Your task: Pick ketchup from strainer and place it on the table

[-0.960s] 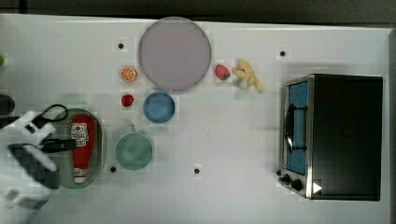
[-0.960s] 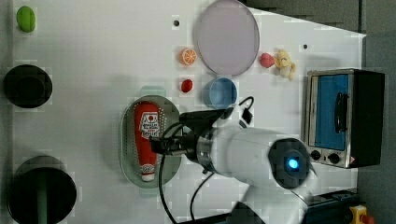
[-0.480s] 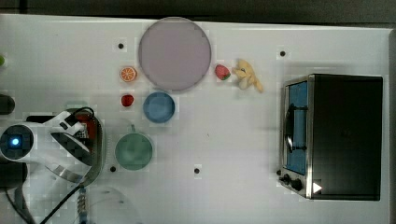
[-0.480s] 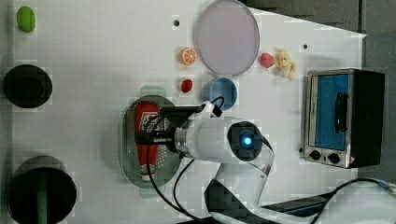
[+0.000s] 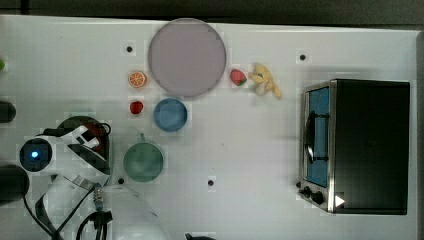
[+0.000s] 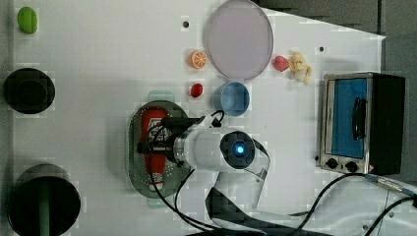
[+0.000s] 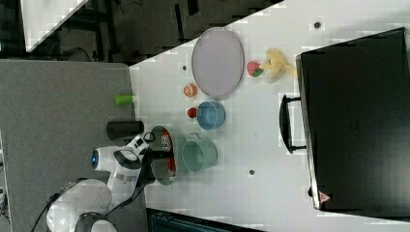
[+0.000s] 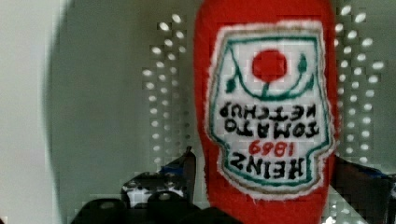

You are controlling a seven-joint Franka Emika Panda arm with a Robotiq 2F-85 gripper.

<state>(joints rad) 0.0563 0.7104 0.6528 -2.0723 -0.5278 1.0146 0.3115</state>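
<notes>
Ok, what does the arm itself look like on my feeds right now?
A glossy white, rounded arm with black joint bands and a glowing blue light on one round joint cap. Black cables loop along it towards a dark gripper. In the wrist view, the fingers look black with blue edging.

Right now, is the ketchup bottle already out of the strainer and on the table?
No. In the left view the ketchup bottle lies inside the strainer, with the gripper over it.

The Franka arm [image 6: 246,169] is bent low, with its wrist turned downward. The gripper [image 8: 266,186] is pointed straight down, and its 2 fingers [image 8: 184,165] are spread wide, 1 seen on each side of the wrist view.
</notes>
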